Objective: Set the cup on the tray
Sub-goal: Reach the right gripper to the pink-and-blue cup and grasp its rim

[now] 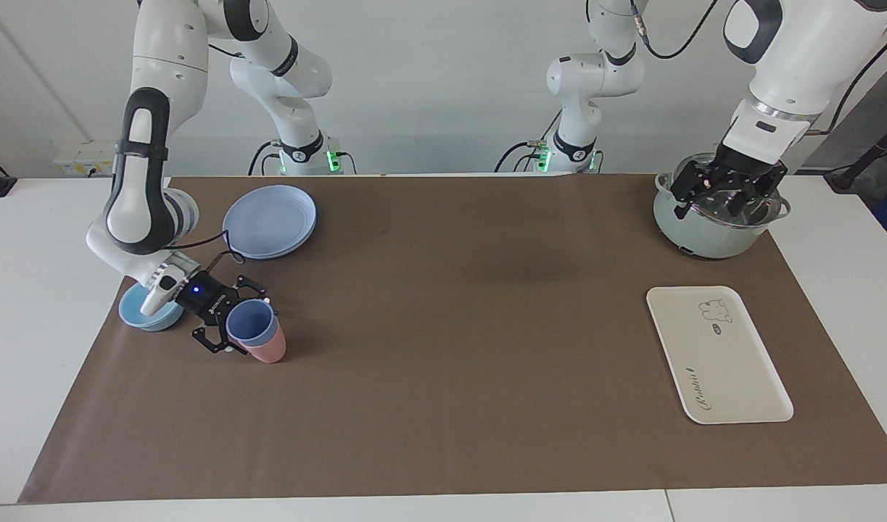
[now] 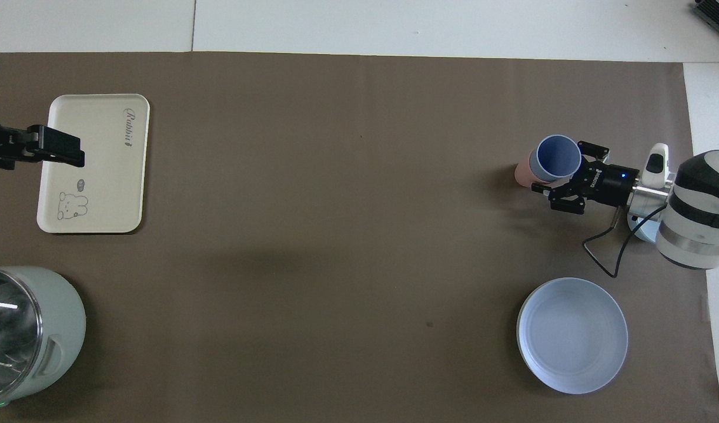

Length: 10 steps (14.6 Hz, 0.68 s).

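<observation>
The periwinkle-blue cup sits nested in a pink cup toward the right arm's end of the table. The pair stands upright. It also shows in the overhead view. My right gripper reaches in low from the side, with one finger on each side of the blue cup near its rim, not yet shut on it. The cream tray lies flat and bare toward the left arm's end, also in the overhead view. My left gripper hangs open in the air over the tray and waits.
A round blue plate lies nearer to the robots than the cups. A light-blue bowl sits beside the cups, partly hidden by the right arm. A pale green pot with a glass lid stands nearer to the robots than the tray.
</observation>
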### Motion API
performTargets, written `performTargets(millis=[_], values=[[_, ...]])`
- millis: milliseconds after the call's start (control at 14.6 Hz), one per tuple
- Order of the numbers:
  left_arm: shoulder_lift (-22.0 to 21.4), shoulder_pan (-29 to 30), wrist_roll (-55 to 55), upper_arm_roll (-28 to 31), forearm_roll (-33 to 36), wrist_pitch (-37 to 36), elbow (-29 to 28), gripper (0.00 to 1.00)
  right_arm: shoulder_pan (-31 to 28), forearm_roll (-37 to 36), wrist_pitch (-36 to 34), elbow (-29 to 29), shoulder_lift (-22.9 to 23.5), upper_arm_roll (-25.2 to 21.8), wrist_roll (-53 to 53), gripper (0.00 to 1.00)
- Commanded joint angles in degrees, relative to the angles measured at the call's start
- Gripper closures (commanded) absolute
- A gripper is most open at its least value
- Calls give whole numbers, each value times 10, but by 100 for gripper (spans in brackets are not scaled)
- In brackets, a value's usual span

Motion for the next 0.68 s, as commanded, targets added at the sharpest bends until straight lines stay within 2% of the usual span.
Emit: performTargets(millis=[0, 342, 410, 478, 547, 615], values=[[-18, -4, 3, -1, 7, 3, -22, 0, 7, 25, 19, -7, 0, 2, -22, 0], [-19, 4, 6, -1, 7, 12, -25, 0, 7, 25, 20, -7, 0, 2, -23, 2], [-19, 4, 9, -1, 7, 12, -24, 0, 7, 25, 20, -7, 0, 2, -24, 17], [-19, 3, 14, -1, 7, 14, -23, 0, 7, 25, 20, -7, 0, 2, -26, 49], [-19, 3, 15, -1, 7, 15, -24, 0, 7, 27, 20, -7, 0, 2, -26, 99], [-18, 3, 15, -1, 7, 15, -24, 0, 7, 28, 21, -7, 0, 2, -19, 100]])
